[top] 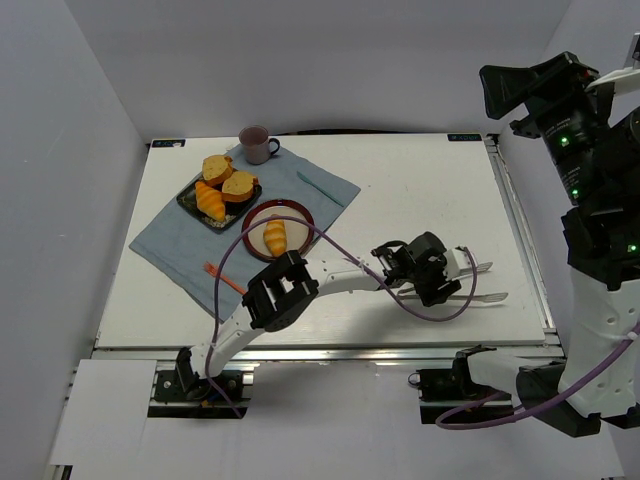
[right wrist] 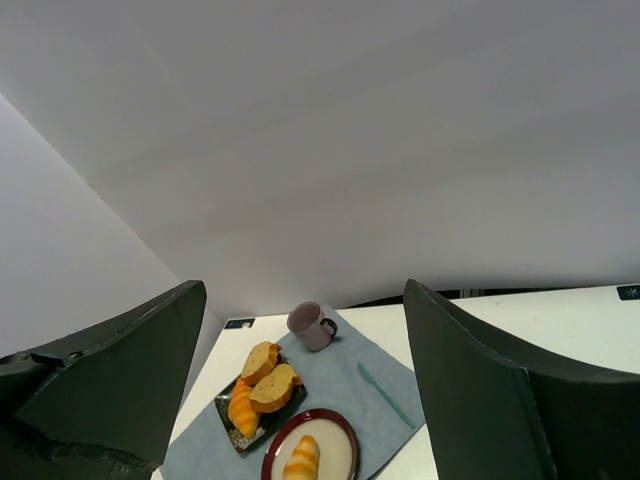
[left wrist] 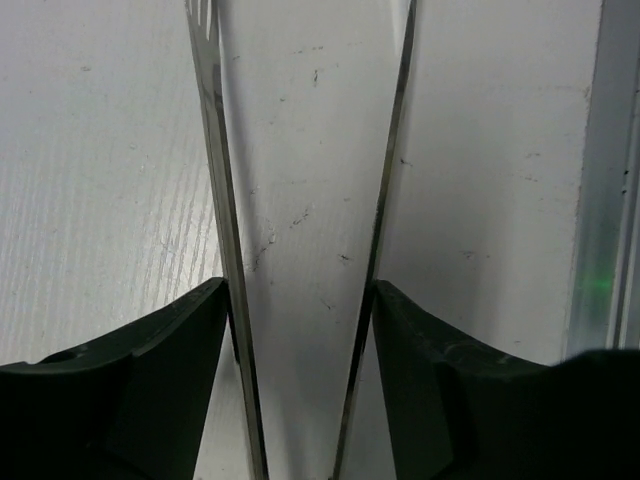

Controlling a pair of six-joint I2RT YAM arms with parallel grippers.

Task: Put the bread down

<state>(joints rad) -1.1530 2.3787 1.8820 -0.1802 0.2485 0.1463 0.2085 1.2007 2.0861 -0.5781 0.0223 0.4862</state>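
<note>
Bread (top: 275, 236): small golden roll, smooth and glossy, lying on the red-rimmed plate (top: 280, 202), well behind the left jaws (top: 440, 278) and back along their forearm. A purple cable (top: 322, 236) arcs over the plate; any arm swing could plausibly drag it across and roll the bread off. The left jaws stand partly apart, each inner face bearing on one thin, springy steel arm of the tongs (left wrist: 218, 200). If that grip slackens, the tongs may spring wide and skid on the smooth white counter (top: 400, 190). The right jaws (right wrist: 305, 290), matte black and wedge-shaped, are spread wide and hold nothing, with the bread far ahead of them
</note>
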